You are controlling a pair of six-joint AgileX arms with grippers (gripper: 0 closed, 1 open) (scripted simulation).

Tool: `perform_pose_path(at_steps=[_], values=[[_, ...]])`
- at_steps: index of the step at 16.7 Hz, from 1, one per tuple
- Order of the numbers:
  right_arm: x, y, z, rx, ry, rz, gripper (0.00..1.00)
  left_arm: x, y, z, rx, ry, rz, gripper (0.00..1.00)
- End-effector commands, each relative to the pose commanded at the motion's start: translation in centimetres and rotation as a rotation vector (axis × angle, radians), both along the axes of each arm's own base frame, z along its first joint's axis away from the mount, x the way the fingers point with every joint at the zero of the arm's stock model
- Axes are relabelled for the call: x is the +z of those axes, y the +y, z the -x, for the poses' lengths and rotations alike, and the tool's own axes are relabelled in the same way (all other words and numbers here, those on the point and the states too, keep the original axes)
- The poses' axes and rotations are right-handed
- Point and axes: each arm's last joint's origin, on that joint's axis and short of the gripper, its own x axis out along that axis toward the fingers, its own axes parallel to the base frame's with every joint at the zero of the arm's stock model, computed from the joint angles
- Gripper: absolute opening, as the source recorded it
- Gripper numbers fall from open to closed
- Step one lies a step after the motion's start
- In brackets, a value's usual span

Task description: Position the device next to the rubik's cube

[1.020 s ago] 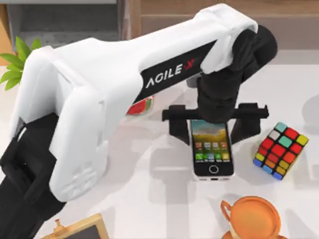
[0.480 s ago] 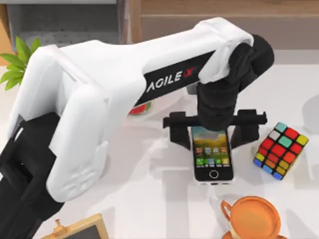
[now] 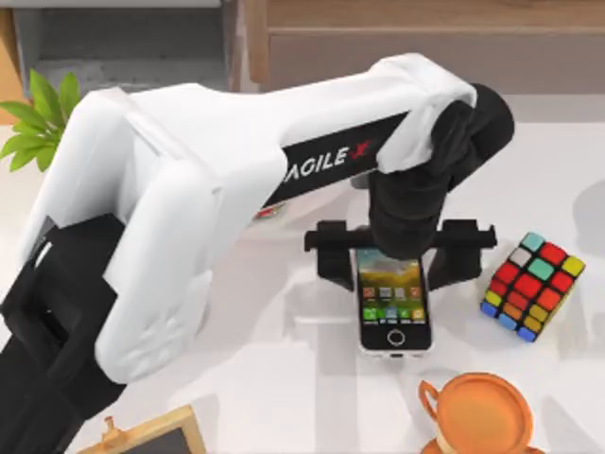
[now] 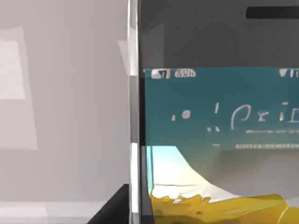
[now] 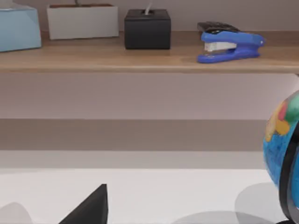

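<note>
Both left claw fingers flank device — clamped — beside rubik's cube.

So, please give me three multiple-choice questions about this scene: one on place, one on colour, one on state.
1. The slim white-framed smartphone lies where relative to the multicoloured puzzle cube?
A. top view's left, apart
B. on top
C. touching its right

2. What colour is the round cup near the table's front edge?
A. blue
B. orange
C. green

3. The left gripper is:
A. parked far away
B. astride the phone's upper end
C. holding the cube

Answers: 1 A, bare table separates them; 2 B, its rim is orange; 3 B, one finger stands on each side.
</note>
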Motion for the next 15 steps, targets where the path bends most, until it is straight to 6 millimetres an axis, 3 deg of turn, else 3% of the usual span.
perform_pose_path(at_steps=[1,14,15], values=[[0.00,0.00,0.00,0.000,0.000,0.000,1.00,0.00,0.00,0.00,0.000,0.000,0.000,0.00],[0.00,0.00,0.00,0.000,0.000,0.000,1.00,0.00,0.00,0.00,0.000,0.000,0.000,0.98],[0.00,0.00,0.00,0.000,0.000,0.000,1.00,0.00,0.00,0.00,0.000,0.000,0.000,1.00]])
